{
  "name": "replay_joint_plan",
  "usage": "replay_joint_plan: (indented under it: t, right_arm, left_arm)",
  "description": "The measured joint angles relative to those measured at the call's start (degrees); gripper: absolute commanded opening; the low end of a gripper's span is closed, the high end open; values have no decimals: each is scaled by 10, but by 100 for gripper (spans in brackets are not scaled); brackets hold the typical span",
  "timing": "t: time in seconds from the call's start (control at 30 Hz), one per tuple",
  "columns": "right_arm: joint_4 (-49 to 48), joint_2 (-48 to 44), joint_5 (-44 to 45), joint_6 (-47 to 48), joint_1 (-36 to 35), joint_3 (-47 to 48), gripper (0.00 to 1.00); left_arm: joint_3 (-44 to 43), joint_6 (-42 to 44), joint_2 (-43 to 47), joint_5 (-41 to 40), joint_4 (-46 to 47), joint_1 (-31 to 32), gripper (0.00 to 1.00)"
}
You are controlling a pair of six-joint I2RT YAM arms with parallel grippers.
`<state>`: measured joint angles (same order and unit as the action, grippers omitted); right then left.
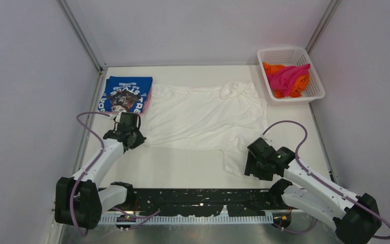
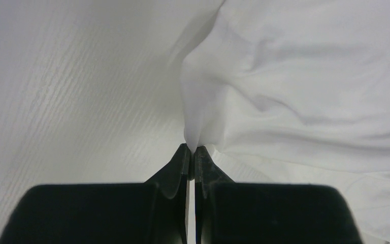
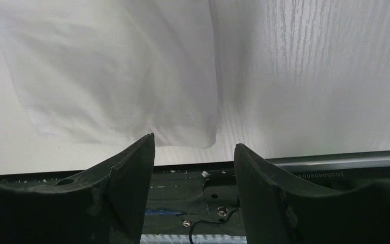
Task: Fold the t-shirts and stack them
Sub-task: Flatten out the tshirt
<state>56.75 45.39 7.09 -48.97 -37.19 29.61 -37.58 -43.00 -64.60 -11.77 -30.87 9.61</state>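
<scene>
Lit brightly, diffusely from above. Softly shadowed along folds of white wrinkled cloth t-shirt (image 2: 310,101); blurred in wrist-view foregrounds.

Left fingers (image 2: 180,170) are pinched tightly together, while right fingers (image 3: 132,175) stand apart.

Spread shirt (image 1: 203,119) is lying mid-table (image 1: 183,172); folded shirt (image 1: 125,94) is sitting just left of it, far-left corner. Basket (image 1: 284,52) is standing far right w/ bunched shirts (image 1: 287,79) in it.

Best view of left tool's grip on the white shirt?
Left wrist: left tool shut on a fold of the white shirt. Top external hides the pinch under the wrist. Right wrist shows only another corner.
</scene>
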Motion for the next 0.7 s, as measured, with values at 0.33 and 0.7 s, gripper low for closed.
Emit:
replay_joint_plan:
  t: [0.33,0.7]
  right_arm:
    - [-98,63,-4,-27,-3,-45,54]
    - [-136,95,-7,-36,-7,-42,6]
  left_arm:
    - [3,0,4,20,9,0,0]
    - [4,0,20,20,9,0,0]
